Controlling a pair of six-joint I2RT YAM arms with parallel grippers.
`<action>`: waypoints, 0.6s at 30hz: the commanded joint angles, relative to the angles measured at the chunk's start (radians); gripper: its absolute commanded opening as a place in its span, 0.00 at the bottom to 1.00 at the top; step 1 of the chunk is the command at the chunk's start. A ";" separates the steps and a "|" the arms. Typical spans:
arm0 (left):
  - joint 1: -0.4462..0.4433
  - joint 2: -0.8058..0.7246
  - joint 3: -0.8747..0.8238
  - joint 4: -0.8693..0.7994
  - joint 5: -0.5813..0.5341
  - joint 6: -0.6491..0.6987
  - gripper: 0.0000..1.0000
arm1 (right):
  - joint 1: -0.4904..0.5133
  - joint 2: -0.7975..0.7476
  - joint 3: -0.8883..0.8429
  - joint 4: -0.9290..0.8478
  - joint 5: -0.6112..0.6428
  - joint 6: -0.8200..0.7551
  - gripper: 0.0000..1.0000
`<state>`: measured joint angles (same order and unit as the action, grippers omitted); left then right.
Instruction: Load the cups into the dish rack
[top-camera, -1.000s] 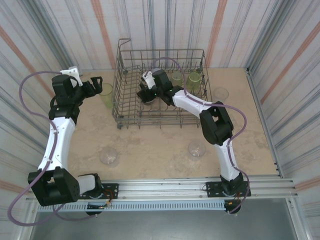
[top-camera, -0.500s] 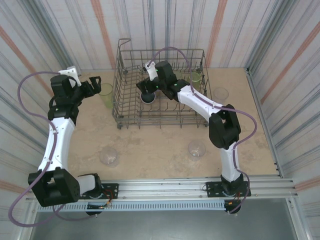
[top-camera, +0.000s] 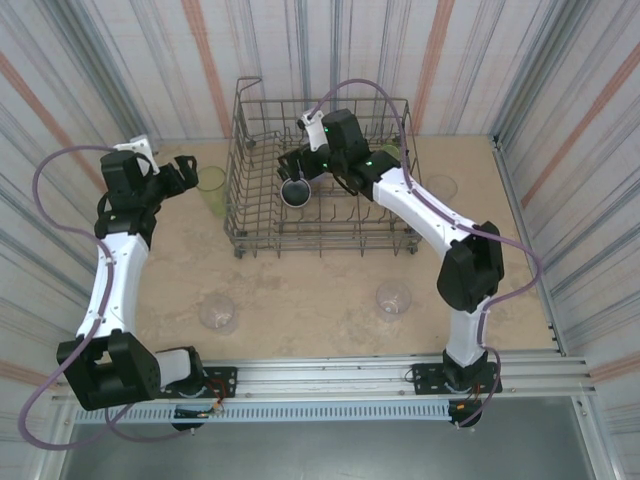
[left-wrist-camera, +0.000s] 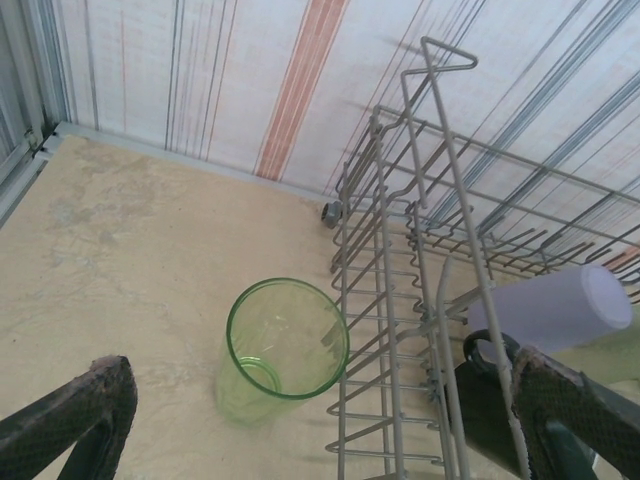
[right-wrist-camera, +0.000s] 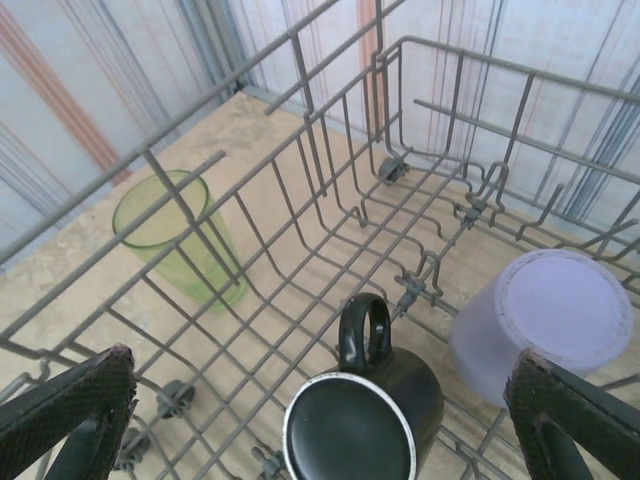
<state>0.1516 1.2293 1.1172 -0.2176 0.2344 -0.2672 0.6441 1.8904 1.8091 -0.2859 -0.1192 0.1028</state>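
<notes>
The dish rack (top-camera: 320, 240) stands at the back of the table. An upside-down black mug (top-camera: 295, 192) and a lavender cup (right-wrist-camera: 545, 320) sit inside it. My right gripper (top-camera: 300, 172) hangs open just above the mug, touching nothing. In the right wrist view the mug (right-wrist-camera: 365, 415) lies between and below the spread fingers (right-wrist-camera: 80, 400). A yellow-green cup (top-camera: 211, 190) stands upright on the table against the rack's left wall. My left gripper (top-camera: 188, 168) is open beside it. In the left wrist view this cup (left-wrist-camera: 285, 345) sits ahead of the open fingers (left-wrist-camera: 75, 415), next to the rack (left-wrist-camera: 381, 230).
Three clear cups stand on the table: one front left (top-camera: 218, 312), one front right (top-camera: 393, 298), one right of the rack (top-camera: 441, 187). Striped walls close in the back and both sides. The rack's raised loop (top-camera: 250, 85) rises at its back left corner.
My right gripper has risen and drawn back from the black mug, which now stands uncovered in the rack. The left gripper has shifted slightly left of the yellow-green cup.
</notes>
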 joint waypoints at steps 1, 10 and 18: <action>0.008 0.019 0.032 -0.035 -0.029 0.000 0.99 | 0.014 -0.077 -0.028 -0.076 0.037 0.036 0.99; 0.006 0.048 0.052 -0.092 -0.115 0.008 0.99 | 0.043 -0.202 -0.074 -0.241 0.115 0.080 0.99; -0.001 0.098 0.076 -0.136 -0.192 0.020 0.99 | 0.064 -0.327 -0.170 -0.350 0.153 0.117 0.99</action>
<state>0.1513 1.3102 1.1599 -0.3168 0.0978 -0.2657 0.7006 1.6234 1.6642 -0.5564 0.0025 0.1810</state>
